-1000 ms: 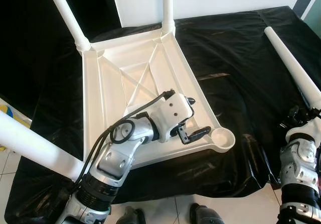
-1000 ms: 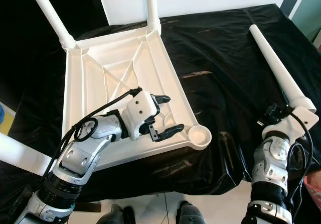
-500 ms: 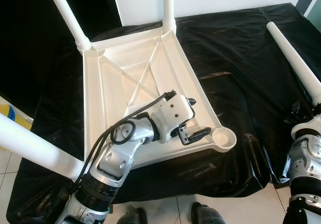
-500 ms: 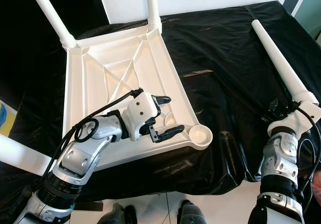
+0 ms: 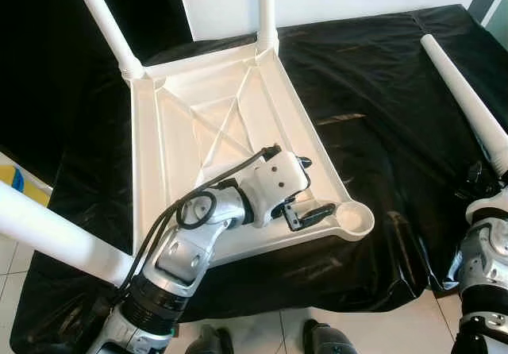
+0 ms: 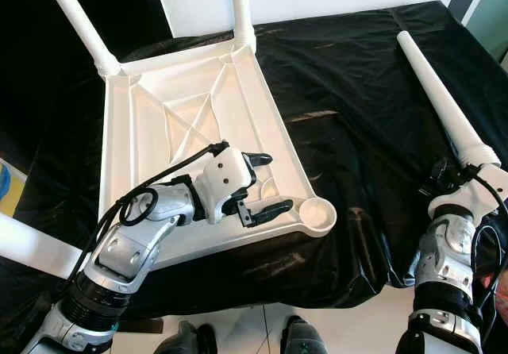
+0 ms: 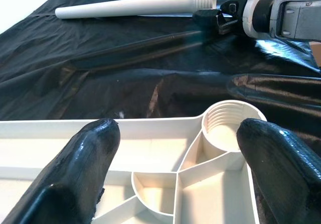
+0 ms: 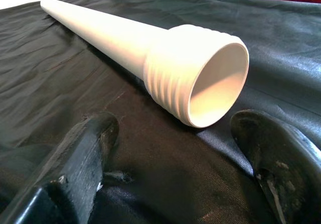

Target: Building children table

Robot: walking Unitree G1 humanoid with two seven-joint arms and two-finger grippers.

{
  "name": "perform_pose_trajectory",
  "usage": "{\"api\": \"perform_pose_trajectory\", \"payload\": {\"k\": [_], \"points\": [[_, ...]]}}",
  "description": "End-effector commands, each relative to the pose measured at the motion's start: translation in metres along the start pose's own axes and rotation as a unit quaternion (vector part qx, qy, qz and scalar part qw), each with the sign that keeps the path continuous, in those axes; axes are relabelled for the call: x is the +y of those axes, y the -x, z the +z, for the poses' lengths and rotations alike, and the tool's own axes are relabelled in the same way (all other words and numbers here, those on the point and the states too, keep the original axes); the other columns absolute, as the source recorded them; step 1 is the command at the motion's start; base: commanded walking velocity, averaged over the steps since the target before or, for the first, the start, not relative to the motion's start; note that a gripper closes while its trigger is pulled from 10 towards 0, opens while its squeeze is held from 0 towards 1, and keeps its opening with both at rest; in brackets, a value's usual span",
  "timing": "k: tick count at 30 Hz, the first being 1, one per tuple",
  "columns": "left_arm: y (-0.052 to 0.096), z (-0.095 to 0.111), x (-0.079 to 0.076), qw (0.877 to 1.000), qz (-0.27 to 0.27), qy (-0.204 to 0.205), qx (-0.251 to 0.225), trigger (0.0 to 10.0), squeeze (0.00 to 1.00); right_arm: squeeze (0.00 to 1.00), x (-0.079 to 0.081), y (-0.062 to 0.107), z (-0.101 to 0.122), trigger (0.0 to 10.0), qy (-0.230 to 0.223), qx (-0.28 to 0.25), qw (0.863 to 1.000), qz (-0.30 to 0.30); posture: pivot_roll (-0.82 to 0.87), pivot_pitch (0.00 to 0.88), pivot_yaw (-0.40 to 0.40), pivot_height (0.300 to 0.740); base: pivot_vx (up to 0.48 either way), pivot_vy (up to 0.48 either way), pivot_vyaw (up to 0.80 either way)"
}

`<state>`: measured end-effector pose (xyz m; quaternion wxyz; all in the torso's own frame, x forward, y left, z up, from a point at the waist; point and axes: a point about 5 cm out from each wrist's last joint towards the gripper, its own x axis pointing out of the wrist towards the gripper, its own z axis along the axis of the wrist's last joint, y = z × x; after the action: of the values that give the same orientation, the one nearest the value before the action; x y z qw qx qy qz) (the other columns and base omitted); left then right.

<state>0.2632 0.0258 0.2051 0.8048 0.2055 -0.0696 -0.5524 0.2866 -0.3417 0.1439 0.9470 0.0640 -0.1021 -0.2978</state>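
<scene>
The upturned white table top [image 5: 198, 132] fills the left centre on black sheeting [image 5: 373, 84], the left gripper [image 5: 305, 187] spread wide and empty beside its corner socket [image 5: 355, 219], while the right gripper [image 8: 175, 148], fingers apart, holds nothing before the loose leg's [image 6: 436, 92] threaded end at far right.

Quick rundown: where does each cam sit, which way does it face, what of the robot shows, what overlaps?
Eye views: head, looking forward and down at the upturned tabletop on black sheet; both arms show.
Left wrist: looks along the open left tool toward the empty socket.
Right wrist: looks along the open right tool at the loose leg, threaded end.
Shared: left wrist also catches that leg and the right tool beyond the socket.
</scene>
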Motion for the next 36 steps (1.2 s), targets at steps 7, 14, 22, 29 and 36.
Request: {"api": "perform_pose_trajectory", "payload": {"k": [7,14,22,29,36], "points": [[0.002,-0.002,0.0,1.0,0.025,-0.007,0.004,10.0,0.0,0.0,-0.003,-0.006,0.007,10.0,-0.002,-0.007,1.0,0.024,-0.09,0.201,0.109,0.74,0.0,0.0,0.0],[0.001,-0.002,0.0,1.0,0.026,-0.006,0.005,10.0,0.0,0.0,0.006,-0.013,0.012,10.0,0.005,0.001,0.997,0.075,-0.09,0.199,0.103,0.74,0.0,0.0,0.0],[0.0,-0.002,0.0,1.0,0.028,-0.011,0.006,10.0,0.0,0.0,0.019,-0.014,0.008,10.0,0.021,0.023,0.991,0.131,-0.09,0.193,0.097,0.74,0.0,0.0,0.0],[-0.003,-0.001,0.002,0.999,0.034,-0.015,0.001,10.0,0.0,0.0,0.024,-0.019,0.005,0.0,0.03,0.042,0.988,0.147,-0.09,0.171,0.068,0.74,0.0,0.0,0.0],[-0.004,-0.001,0.004,0.999,0.044,-0.017,0.002,10.0,0.0,0.0,0.027,-0.027,0.007,0.0,0.045,0.052,0.986,0.149,-0.09,0.163,0.048,0.74,0.0,0.0,0.0]]}}
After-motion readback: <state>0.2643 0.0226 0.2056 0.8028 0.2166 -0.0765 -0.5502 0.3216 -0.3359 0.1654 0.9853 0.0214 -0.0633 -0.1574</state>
